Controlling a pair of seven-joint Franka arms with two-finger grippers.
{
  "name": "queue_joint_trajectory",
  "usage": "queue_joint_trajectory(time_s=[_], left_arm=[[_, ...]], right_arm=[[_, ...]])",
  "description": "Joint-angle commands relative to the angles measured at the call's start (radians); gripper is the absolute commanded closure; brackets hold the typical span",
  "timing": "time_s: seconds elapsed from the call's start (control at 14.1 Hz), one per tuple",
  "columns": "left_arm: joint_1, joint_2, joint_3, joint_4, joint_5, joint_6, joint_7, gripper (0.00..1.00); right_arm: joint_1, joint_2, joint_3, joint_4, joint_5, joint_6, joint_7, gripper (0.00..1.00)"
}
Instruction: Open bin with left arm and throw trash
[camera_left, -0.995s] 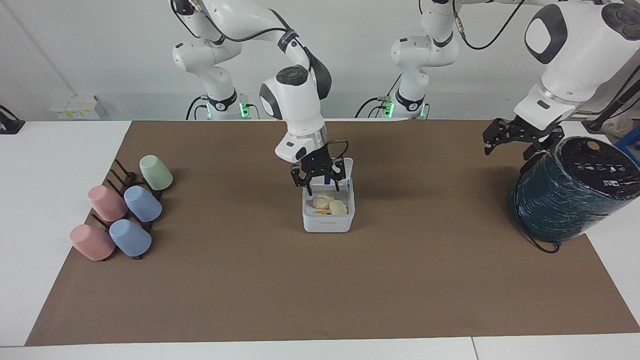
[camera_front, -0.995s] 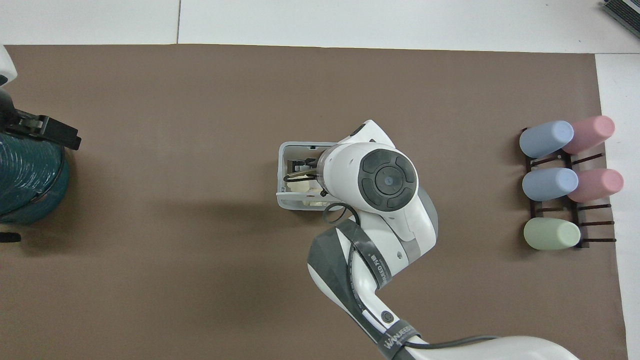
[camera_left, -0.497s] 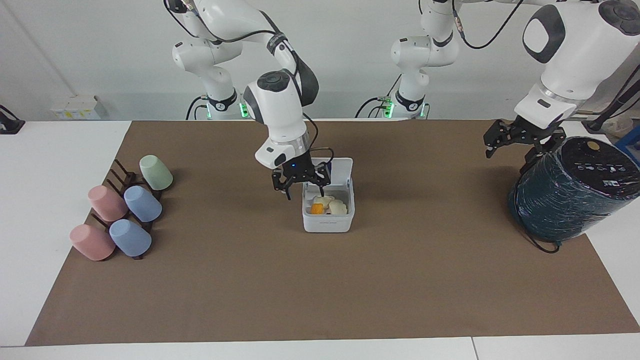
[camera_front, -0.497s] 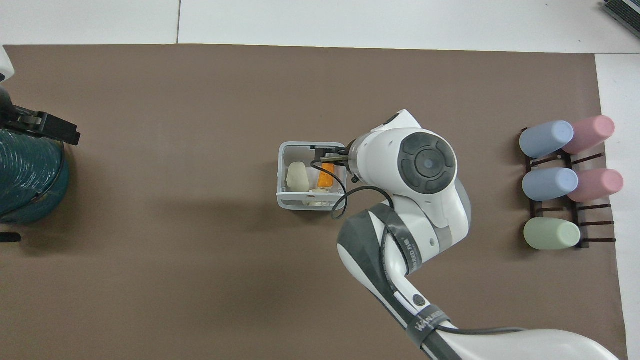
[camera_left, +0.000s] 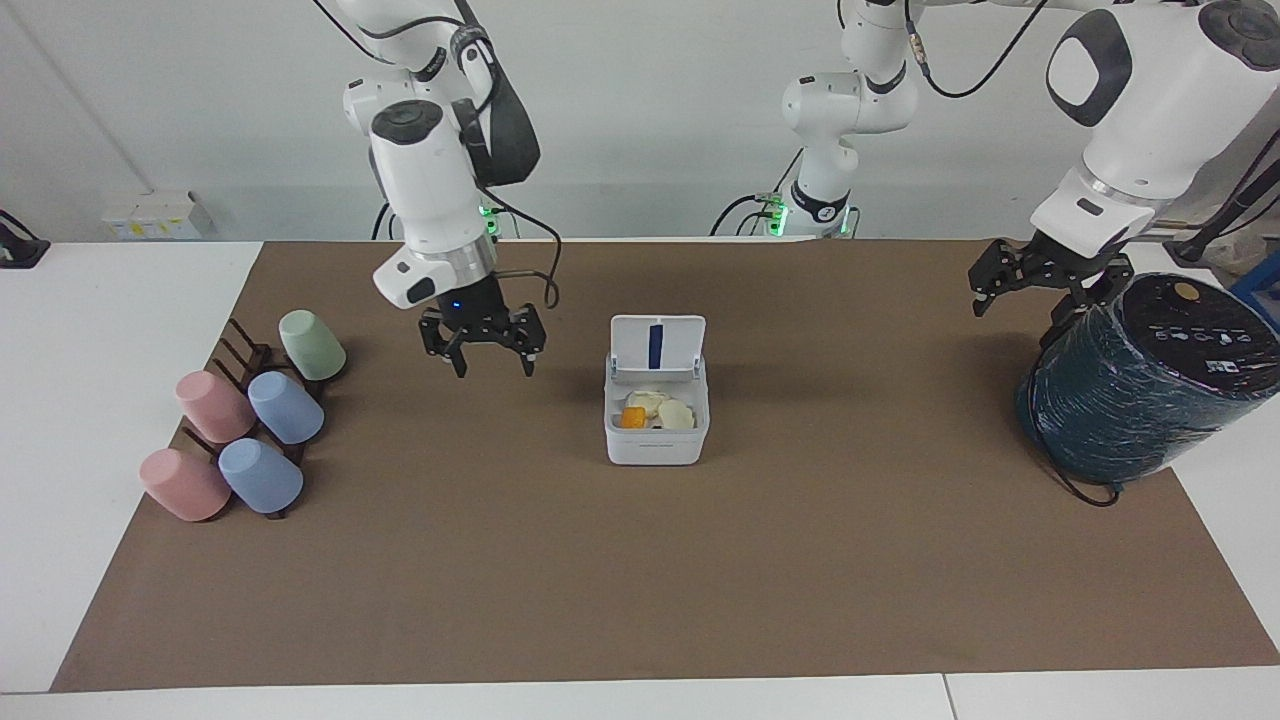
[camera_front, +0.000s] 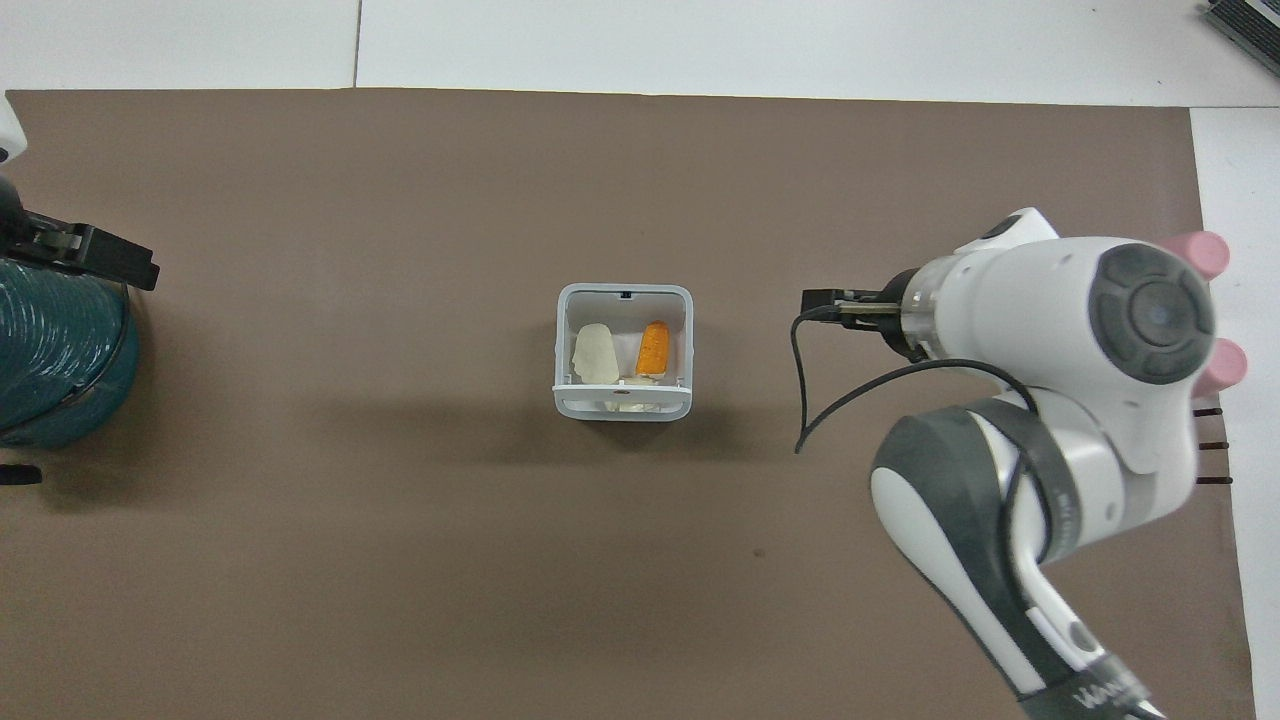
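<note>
The white bin (camera_left: 656, 425) is seen mid-mat with its lid (camera_left: 657, 345) raised, and the three trash scraps (camera_left: 652, 411) are held inside it. The right gripper (camera_left: 483, 352) is hung empty with fingers spread over the mat between the bin and the cup rack (camera_left: 255, 400). The left gripper (camera_left: 1040, 285) is held beside the teal wrapped cylinder (camera_left: 1140, 390), well apart from the bin, its fingers spread.

We see a white worktop (camera_left: 80, 330) covered by a large brown paper mat (camera_left: 640, 580). Mid-mat sits a small white square plastic bin (camera_left: 655, 440) with its hinged lid up. At the right arm's end a dark wire rack (camera_left: 245, 355) lies on the mat, carrying pastel cups (camera_left: 285, 405) in pink, blue and green. At the left arm's end stands a big dark teal plastic-wrapped cylinder (camera_left: 1130, 400), partly on the mat's edge. A thin black cable (camera_left: 1085, 492) lies at its base.
</note>
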Motion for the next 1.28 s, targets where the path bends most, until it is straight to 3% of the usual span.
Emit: queue_joint_trajectory(time_s=[0.0, 0.64, 1.21], left_arm=[[-0.014, -0.034, 0.005, -0.044, 0.025, 0.023, -0.013, 0.00], [-0.008, -0.034, 0.008, -0.044, 0.025, 0.011, -0.013, 0.00], [-0.009, -0.034, 0.005, -0.044, 0.025, 0.010, -0.013, 0.00]], right_arm=[[-0.090, -0.065, 0.008, -0.017, -0.013, -0.045, -0.063, 0.00], [-0.235, -0.001, 0.005, 0.288, -0.018, -0.426, -0.182, 0.00], [-0.251, 0.006, 0.013, 0.313, -0.061, -0.506, -0.190, 0.00]])
